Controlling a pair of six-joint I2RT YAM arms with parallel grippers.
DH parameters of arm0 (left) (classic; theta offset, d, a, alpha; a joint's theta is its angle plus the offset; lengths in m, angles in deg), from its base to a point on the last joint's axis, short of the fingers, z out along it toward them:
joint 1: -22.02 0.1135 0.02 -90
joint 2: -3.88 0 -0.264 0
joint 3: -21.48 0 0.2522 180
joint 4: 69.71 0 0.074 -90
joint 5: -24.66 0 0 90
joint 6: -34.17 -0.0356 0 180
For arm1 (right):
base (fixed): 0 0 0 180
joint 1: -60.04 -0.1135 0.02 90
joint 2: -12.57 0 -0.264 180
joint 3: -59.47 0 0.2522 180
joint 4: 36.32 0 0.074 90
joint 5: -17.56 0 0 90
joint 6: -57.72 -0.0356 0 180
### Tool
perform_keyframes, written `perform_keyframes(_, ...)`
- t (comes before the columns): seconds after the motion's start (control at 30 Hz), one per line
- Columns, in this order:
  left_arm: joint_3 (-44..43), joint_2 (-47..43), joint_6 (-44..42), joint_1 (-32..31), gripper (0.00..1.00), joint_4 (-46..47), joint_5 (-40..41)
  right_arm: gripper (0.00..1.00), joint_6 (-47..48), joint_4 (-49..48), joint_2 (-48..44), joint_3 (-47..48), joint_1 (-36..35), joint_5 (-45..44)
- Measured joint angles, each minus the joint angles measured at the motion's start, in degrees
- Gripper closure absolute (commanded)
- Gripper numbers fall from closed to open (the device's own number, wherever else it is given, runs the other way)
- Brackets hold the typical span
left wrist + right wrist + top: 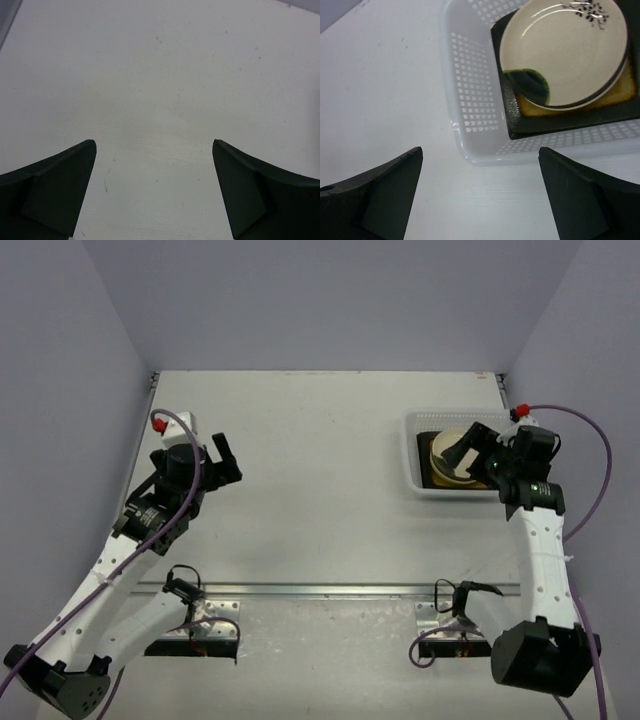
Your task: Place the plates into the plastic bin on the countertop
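The plastic bin stands on the countertop at the right. In it lies a dark-rimmed square plate with an amber centre, with a cream round plate bearing a green blotch on top. Any plates beneath are hidden. My right gripper is open and empty, above the bin's near corner, with its jaws wide apart. My left gripper is open and empty above bare countertop at the left. No plate lies outside the bin in any view.
Pale lavender walls close in the left, back and right sides. A metal strip runs along the front edge, with two arm mounts on it. The bin sits close to the right wall.
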Motion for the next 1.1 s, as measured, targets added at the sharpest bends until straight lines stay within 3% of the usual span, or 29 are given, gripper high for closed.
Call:
perform_keyframes(0.2, -0.3, -6.3, -0.4, 0.2, 0.00, 1.4, 7.0, 0.01, 10.2, 6.4, -8.0, 2.7, -13.5, -9.4)
perform_keyframes(0.33, 3.3, -11.3, -1.5, 0.2, 0.00, 5.1, 9.9, 0.01, 14.7, 8.4, -15.7, 2.4, -17.9, -13.3)
perform_keyframes(0.53, 13.1, -18.1, -3.8, 0.2, 0.00, 9.8, 11.1, 0.01, 17.1, 7.3, -22.4, 0.5, -19.2, -17.1)
perform_keyframes(0.73, 20.3, -23.2, -5.1, 0.2, 0.00, 12.8, 10.8, 0.01, 18.4, 4.7, -29.8, -8.3, -19.3, -16.1)
perform_keyframes(1.1, 21.8, -27.4, -7.5, 0.2, 0.00, 17.2, 10.4, 0.01, 18.9, 1.2, -31.2, -10.9, -19.3, -11.7)
